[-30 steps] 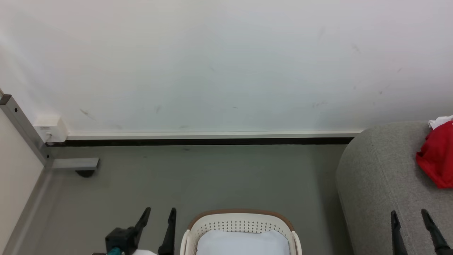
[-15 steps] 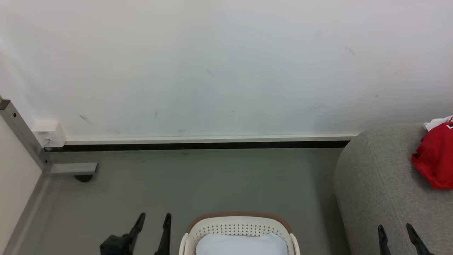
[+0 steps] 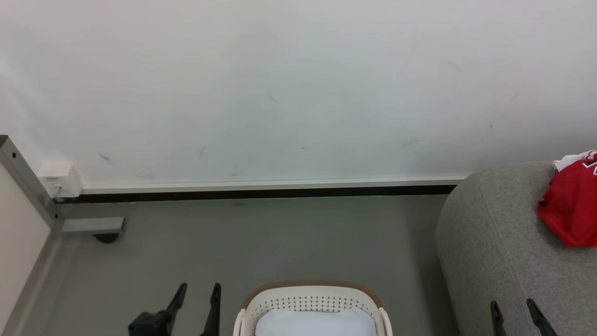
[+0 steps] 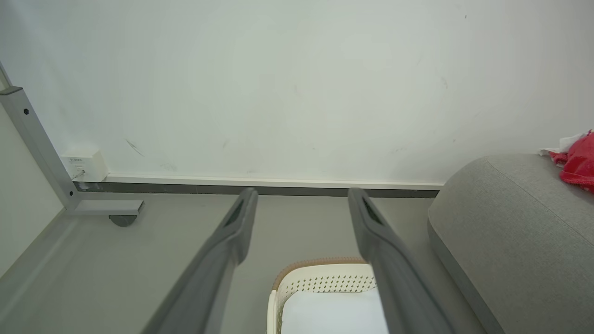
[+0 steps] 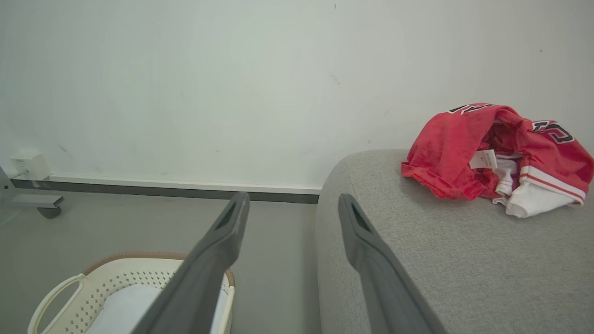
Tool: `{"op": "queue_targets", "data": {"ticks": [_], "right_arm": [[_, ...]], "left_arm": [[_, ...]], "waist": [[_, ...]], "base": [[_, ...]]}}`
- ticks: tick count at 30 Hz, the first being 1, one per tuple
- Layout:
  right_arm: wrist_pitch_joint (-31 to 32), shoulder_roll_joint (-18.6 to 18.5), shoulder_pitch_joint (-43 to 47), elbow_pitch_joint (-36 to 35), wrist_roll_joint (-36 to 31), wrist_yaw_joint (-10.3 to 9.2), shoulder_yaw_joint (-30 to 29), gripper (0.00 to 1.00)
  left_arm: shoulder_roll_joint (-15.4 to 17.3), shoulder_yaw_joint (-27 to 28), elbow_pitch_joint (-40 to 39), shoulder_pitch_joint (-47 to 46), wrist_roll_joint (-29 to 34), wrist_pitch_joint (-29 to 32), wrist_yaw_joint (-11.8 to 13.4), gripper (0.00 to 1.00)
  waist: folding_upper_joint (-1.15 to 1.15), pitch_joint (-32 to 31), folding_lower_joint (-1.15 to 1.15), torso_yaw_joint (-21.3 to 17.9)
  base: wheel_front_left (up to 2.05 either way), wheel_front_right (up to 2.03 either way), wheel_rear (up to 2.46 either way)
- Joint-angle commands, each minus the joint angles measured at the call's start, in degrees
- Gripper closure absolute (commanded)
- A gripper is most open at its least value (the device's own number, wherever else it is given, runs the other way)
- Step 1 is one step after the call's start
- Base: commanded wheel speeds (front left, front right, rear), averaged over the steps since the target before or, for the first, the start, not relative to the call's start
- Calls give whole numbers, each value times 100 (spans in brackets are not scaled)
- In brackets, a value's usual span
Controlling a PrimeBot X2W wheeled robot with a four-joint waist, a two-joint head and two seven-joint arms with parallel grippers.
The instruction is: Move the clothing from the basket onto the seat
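The red clothing [image 5: 492, 153] lies crumpled on the grey seat [image 5: 441, 260], with black number marks and a white part showing; in the head view the clothing [image 3: 569, 210] sits at the right edge on the seat [image 3: 494, 242]. The cream basket [image 3: 310, 303] with its brown rim stands on the floor at bottom centre, a pale white lining inside. My left gripper [image 3: 195, 291] is open, left of the basket and holding nothing. My right gripper [image 3: 512, 308] is open over the seat's near part, well short of the clothing. In the wrist views the left gripper [image 4: 301, 197] and right gripper [image 5: 293, 202] hold nothing.
A white wall with a dark baseboard [image 3: 261, 192] runs behind the grey floor. A metal frame foot with a caster [image 3: 91, 227] and a white wall box [image 3: 58, 178] stand at the left. Bare floor lies between basket and wall.
The head view has shifted, so the wall, basket and seat slide slightly left and down. Both grippers sit lower in the picture and stay open. The clothing has not moved on the seat.
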Motion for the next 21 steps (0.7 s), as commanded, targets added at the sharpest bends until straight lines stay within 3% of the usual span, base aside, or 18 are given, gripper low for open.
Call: {"op": "queue_targets", "data": {"ticks": [1, 21], "right_arm": [[5, -7, 26, 14, 42, -15, 1, 0], [5, -6, 9, 46, 61, -15, 15, 0]], "left_arm": [[-24, 43, 20, 40, 101, -3, -33, 0], [-100, 237, 146, 20, 261, -3, -156, 0]], "waist": [[0, 11, 0, -28], [0, -19, 0, -145]], "base": [[0, 0, 0], [0, 0, 0]]}}
